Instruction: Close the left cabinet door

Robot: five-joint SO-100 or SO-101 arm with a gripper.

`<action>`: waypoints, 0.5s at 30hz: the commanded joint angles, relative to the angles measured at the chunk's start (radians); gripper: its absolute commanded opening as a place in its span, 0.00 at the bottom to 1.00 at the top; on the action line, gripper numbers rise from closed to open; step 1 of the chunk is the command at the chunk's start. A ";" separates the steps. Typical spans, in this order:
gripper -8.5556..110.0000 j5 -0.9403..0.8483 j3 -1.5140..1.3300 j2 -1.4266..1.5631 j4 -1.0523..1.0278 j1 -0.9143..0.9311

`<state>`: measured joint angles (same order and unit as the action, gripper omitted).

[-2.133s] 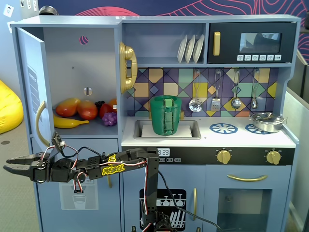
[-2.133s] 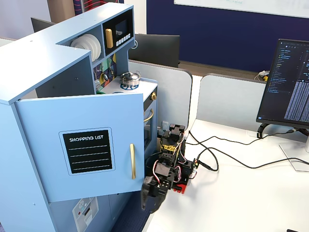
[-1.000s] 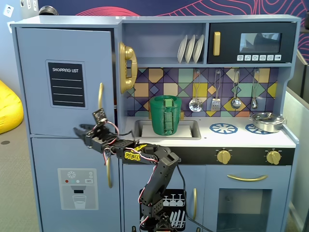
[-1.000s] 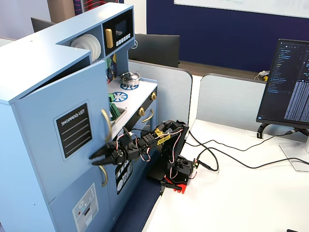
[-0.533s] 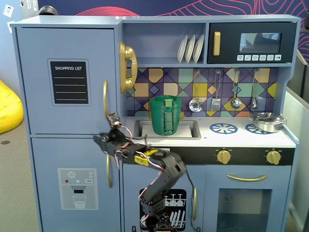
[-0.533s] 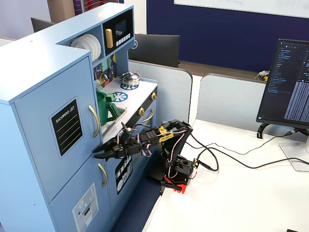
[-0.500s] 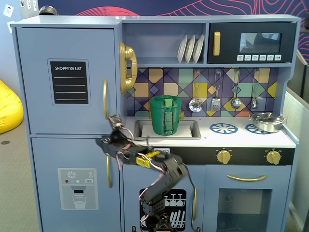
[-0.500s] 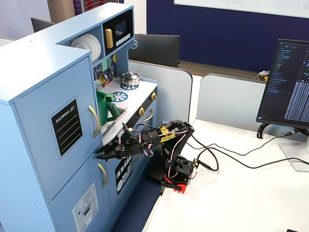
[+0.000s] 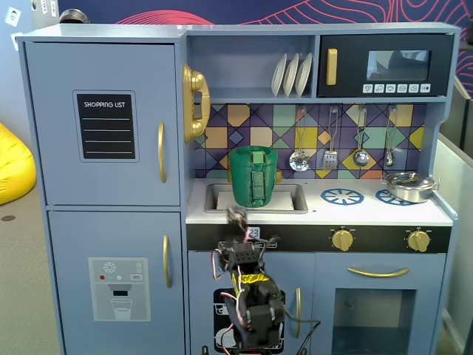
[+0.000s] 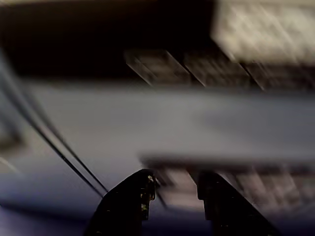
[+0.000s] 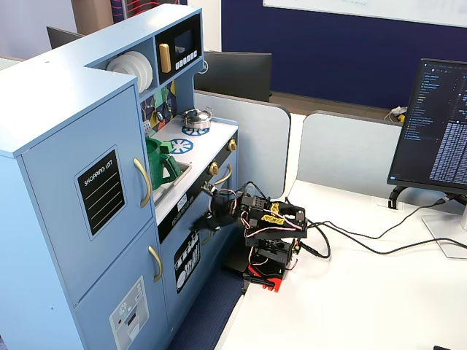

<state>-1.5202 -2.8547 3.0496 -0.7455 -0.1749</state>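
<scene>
The left cabinet door [image 9: 103, 122] is light blue with a black dish-picture panel and a curved gold handle [image 9: 161, 151]. It lies flush with the cabinet front in both fixed views [image 11: 87, 197]. My gripper [image 9: 235, 215] is low in front of the counter edge below the sink, right in front of the top of the door, and touches nothing [image 11: 211, 195]. The wrist view is blurred; my gripper [image 10: 177, 189] shows two dark fingers with a gap and nothing between them, facing blue panels.
A green pitcher [image 9: 253, 176] stands in the sink. To the left of the door is the dispenser door [image 9: 118, 285]. A gold phone [image 9: 194, 102], the black microwave [image 9: 384, 66] and a steel pot [image 9: 408, 185] are on the kitchen. A monitor [image 11: 438, 124] and cables lie on the white table.
</scene>
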 commanded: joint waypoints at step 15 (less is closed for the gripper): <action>0.07 -0.078 -0.143 0.127 -0.776 0.275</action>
<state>-1.6322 -2.9882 3.1784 -1.3652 0.1227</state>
